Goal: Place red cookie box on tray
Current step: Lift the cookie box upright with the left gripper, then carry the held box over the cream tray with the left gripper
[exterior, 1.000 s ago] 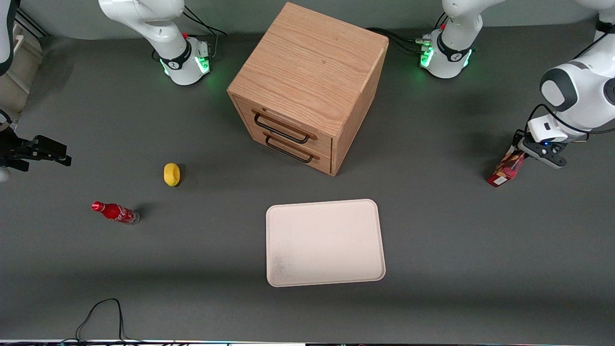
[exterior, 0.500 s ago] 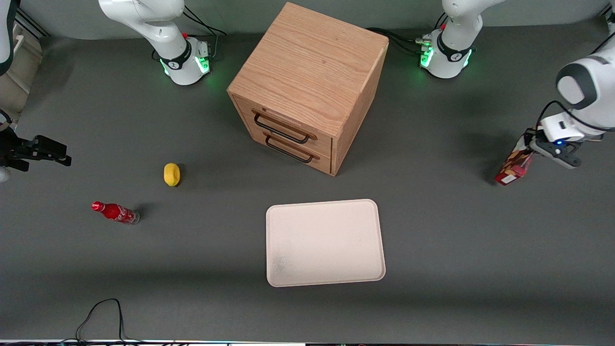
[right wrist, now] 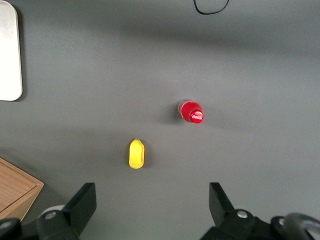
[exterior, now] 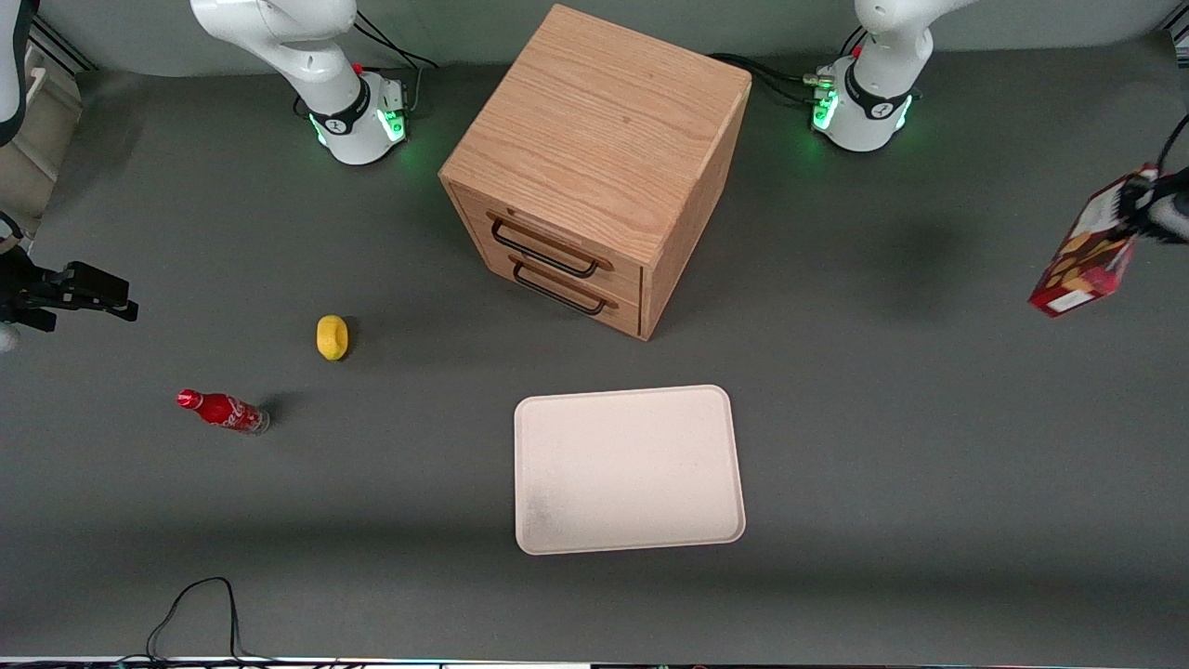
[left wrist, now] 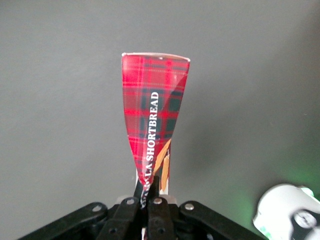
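Gripper (exterior: pixel 1141 203): at the working arm's end of the table, raised above the grey mat, mostly cut off by the edge of the front view; its black fingers (left wrist: pixel 152 192) are closed on the upper end of the red cookie box.

Red cookie box (exterior: pixel 1083 251): held clear of the table, hanging tilted from the gripper with its white end panel lowest. The wrist view shows a red tartan side (left wrist: pixel 152 107) with white lettering and a strip of cookie picture near the fingers. Nothing touches it but the gripper.

Tray (exterior: pixel 629 469): pale cream-pink, flat on the table, nearer to the front camera than the wooden cabinet and well apart from the box. Nothing lies on it.

Wooden cabinet (exterior: pixel 604 139): light oak cube in the middle of the table, set at an angle, with two drawers, each with a dark wire handle (exterior: pixel 543 249). Both drawers look closed, though the angle makes this hard to confirm.

Yellow object (exterior: pixel 332 336): small, rounded, lying on the mat toward the parked arm's end, between the cabinet and the soda bottle; what it is cannot be told.

Soda bottle (exterior: pixel 223 410): small and red, toward the parked arm's end, near the yellow object and nearer to the front camera than it.

Cable (exterior: pixel 200 604): black loop at the table edge closest to the front camera.

Table (exterior: pixel 882 446): dark grey mat under all of the above.
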